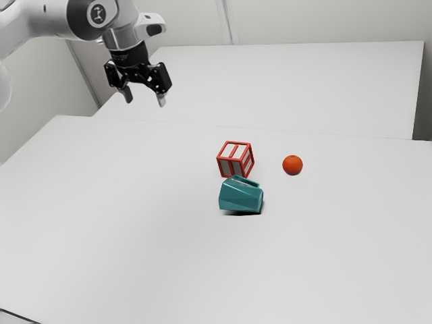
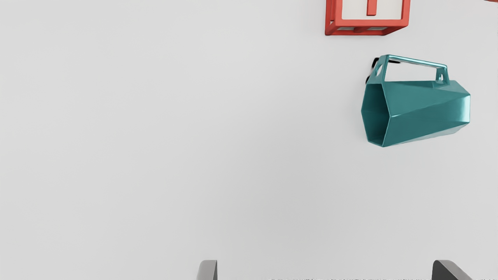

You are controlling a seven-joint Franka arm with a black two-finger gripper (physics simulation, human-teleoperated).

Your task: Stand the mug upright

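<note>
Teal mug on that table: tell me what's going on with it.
A robot arm is there to set the mug upright, but nothing is handling it at this moment. The mug lies on its side on the table, its handle on the side toward a red-and-white cube. The claw is open and empty, up above the table and away from the mug. An orange ball rests near the cube.

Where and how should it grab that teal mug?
Probably by the handle's long bar, from above, one finger through the gap beside the body, the other on the cube's side. The mug lies on its side, its handle out toward the red-and-white cube, and that bar is far slimmer than the body.
</note>
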